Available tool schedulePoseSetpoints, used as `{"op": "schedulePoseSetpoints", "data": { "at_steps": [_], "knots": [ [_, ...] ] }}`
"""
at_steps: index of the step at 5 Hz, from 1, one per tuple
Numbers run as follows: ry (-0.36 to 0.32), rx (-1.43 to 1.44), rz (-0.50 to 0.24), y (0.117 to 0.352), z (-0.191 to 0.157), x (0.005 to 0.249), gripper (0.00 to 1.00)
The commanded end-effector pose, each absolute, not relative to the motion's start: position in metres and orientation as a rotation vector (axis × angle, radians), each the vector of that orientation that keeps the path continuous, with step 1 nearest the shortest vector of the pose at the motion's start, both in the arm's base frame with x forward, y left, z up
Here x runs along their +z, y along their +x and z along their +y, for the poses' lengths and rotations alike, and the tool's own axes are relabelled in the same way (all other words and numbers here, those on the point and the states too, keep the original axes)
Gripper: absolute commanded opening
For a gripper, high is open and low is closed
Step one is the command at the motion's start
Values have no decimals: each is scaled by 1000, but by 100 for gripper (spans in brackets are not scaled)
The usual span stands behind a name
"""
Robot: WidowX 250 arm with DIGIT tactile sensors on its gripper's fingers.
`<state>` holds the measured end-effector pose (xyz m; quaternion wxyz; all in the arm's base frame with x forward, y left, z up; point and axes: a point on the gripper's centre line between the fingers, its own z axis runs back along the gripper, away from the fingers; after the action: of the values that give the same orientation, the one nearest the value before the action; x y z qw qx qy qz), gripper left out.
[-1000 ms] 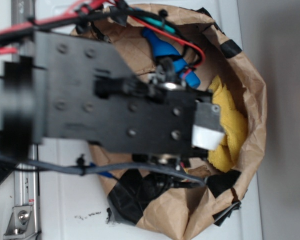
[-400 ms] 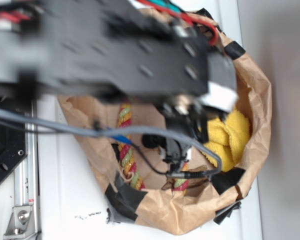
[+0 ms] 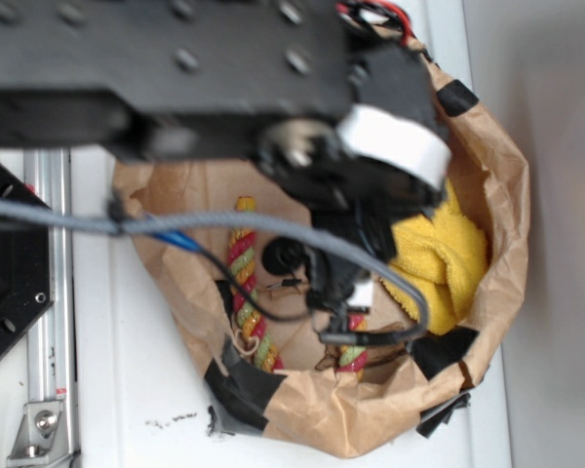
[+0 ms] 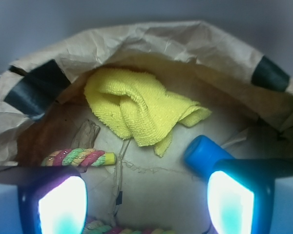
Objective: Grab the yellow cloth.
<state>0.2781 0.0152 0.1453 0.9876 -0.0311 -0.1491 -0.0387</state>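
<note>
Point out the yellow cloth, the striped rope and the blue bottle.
yellow cloth (image 4: 136, 109): wrist view, middle fold.
striped rope (image 4: 80, 158): wrist view, twisted end.
blue bottle (image 4: 205, 155): wrist view, rounded end.

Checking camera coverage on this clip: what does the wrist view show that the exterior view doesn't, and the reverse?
Wrist only: the blue bottle beside the open gripper, and the cloth's folds unobstructed. Exterior only: the arm over the whole paper bag, its cable, and the white tabletop. Both: the yellow cloth against the bag wall, the striped rope, and black tape patches.

Open path to yellow cloth (image 4: 136, 108)
</note>
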Motion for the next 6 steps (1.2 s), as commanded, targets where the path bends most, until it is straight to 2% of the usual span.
{"op": "schedulePoseSetpoints", "data": {
  "at_steps": [1,2,3,4,5,6],
  "knots": [
    [55,-206,-282,333,-6,97,100],
    [64,-271,-225,344,-24,70,100],
    [84,-276,-174,349,-29,54,100],
    [29,-234,-156,350,-17,50,0],
    [29,-211,-178,346,-8,54,0],
    [50,-210,-168,340,-10,49,0]
  ]
}}
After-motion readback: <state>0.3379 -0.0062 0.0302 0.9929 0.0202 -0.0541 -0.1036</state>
